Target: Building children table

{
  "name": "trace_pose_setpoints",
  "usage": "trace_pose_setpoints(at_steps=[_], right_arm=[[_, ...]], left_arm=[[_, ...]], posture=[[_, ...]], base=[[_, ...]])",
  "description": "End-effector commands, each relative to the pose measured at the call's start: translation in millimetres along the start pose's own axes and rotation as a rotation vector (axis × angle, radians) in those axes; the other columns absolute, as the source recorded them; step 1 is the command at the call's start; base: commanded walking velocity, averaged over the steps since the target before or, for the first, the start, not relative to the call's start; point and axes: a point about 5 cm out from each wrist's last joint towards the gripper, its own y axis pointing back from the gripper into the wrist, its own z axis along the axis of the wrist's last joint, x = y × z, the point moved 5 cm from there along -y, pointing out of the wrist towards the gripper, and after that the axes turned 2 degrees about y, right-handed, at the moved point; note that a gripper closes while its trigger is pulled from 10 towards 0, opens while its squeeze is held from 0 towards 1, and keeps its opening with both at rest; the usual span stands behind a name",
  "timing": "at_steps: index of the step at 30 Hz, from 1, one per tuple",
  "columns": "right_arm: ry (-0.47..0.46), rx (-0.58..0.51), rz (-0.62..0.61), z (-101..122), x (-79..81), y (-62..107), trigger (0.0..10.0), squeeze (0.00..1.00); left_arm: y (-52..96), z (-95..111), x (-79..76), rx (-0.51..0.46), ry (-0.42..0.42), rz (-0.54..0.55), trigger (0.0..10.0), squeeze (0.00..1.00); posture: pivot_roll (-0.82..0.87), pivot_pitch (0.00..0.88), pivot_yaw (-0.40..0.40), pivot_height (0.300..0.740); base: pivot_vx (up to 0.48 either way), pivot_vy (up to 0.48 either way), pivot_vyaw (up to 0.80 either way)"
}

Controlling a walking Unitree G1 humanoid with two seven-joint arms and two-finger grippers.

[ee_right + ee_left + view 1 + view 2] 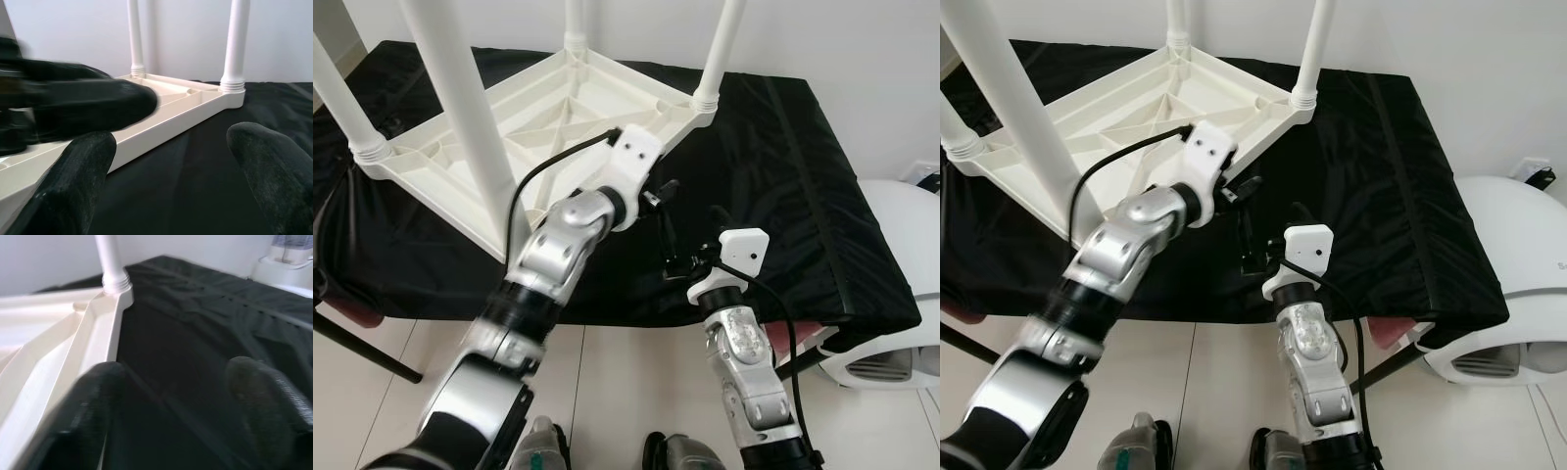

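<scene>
Upside down on a black cloth-covered work surface (783,196) lies the white plastic children's table (538,117), its ribbed underside facing up and its four round white legs (460,108) standing straight up, their upper ends cut off by the top of the head views. The tabletop sits on the robot's left part of the cloth, one corner pointing toward the robot and its long side running away to the right.

The left gripper (658,211) reaches forward over the cloth just beside the tabletop's near right edge; in the left wrist view its two black fingers (83,416) are spread apart with nothing between them, one blurred finger overlapping the white rim, so contact there cannot be judged. The right gripper (690,257) hovers low over the cloth just right of the left one, its fingers (78,176) likewise parted and empty, with the left gripper's blurred black form crossing its wrist view.

At the far right stands a rounded white appliance (1518,284), partly cut off; a grey letter on its side is too cropped to read.
</scene>
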Motion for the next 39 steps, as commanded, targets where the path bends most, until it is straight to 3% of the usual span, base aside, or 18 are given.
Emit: trace_pose_setpoints(at_steps=[1, 2, 3, 4, 5, 11, 15, 18, 27, 29, 33, 35, 36, 39], right_arm=[[0.000, -0.008, -0.015, 0, -4.0, -0.9, 10.0, 0.00], [0.024, -0.014, -0.041, 0, -14.5, -2.9, 10.0, 0.00], [0.035, -0.015, -0.055, 0, -19.7, -4.0, 10.0, 0.00], [0.035, -0.015, -0.055, 0, -19.7, -4.0, 10.0, 0.00], [0.048, -0.018, -0.077, 0, -26.5, -5.2, 10.0, 0.00], [0.070, -0.018, -0.106, 0, -36.6, -6.9, 10.0, 0.00], [0.104, 0.000, -0.122, -7, -48.3, -13.3, 10.0, 0.00], [0.112, 0.004, -0.114, -8, -50.0, -14.6, 10.0, 0.00], [0.138, 0.016, -0.090, -15, -55.9, -17.3, 10.0, 0.00], [0.152, 0.019, -0.085, -17, -59.3, -18.2, 10.0, 0.00], [0.158, 0.020, -0.084, -18, -60.7, -18.7, 10.0, 0.00], [0.172, 0.021, -0.077, -19, -64.2, -21.4, 10.0, 0.00], [0.172, 0.021, -0.077, -19, -64.2, -21.4, 10.0, 0.00], [0.181, 0.021, -0.058, -21, -64.5, -25.6, 10.0, 0.00]], left_arm=[[2.3, 3, -13.6, -0.011, -0.012, -0.076, 10.0, 1.00], [14.7, 0, -18.0, -0.015, -0.027, -0.092, 10.0, 1.00], [20.2, -2, -18.5, -0.015, -0.025, -0.093, 10.0, 0.76], [20.2, -2, -18.5, -0.015, -0.025, -0.093, 10.0, 0.76], [26.6, -3, -18.6, -0.015, -0.018, -0.088, 10.0, 0.00], [37.6, -3, -19.0, -0.019, -0.007, -0.079, 10.0, 0.00], [70.3, -7, -35.0, 0.000, -0.013, -0.137, 10.0, 0.00], [81.0, -9, -39.2, 0.007, -0.014, -0.153, 10.0, 0.00], [105.5, -16, -32.4, 0.022, 0.002, -0.085, 10.0, 0.00], [117.5, -15, -28.6, 0.011, 0.029, -0.046, 10.0, 0.00], [122.3, -15, -27.8, 0.009, 0.035, -0.035, 10.0, 0.00], [140.9, -19, -27.0, 0.016, 0.083, -0.016, 10.0, 0.00], [140.9, -19, -27.0, 0.016, 0.083, -0.016, 10.0, 0.00], [159.0, -19, -31.5, 0.014, 0.144, -0.023, 10.0, 0.00]], posture=[[0.04, 0.099, -0.017, 0.740], [0.04, 0.099, -0.018, 0.740], [0.04, 0.098, -0.018, 0.740], [0.04, 0.098, -0.018, 0.740], [0.05, 0.097, -0.019, 0.740], [0.05, 0.096, -0.023, 0.740], [0.07, 0.088, -0.041, 0.740], [0.08, 0.088, -0.046, 0.740], [0.08, 0.091, -0.059, 0.740], [0.09, 0.088, -0.068, 0.740], [0.09, 0.088, -0.068, 0.740], [0.11, 0.090, -0.082, 0.740], [0.11, 0.090, -0.082, 0.740], [0.13, 0.092, -0.098, 0.740]], base=[[0.000, 0.000, 0.00], [0.000, 0.000, 0.00], [0.000, 0.000, 0.00], [0.000, 0.000, 0.00], [0.000, 0.000, 0.00], [0.000, 0.000, 0.00], [0.000, 0.000, 0.00], [0.000, 0.000, 0.00], [0.000, 0.000, 0.00], [0.000, 0.000, 0.00], [0.000, 0.000, 0.00], [0.000, 0.000, 0.00], [0.000, 0.000, 0.00], [0.000, 0.000, 0.00]])
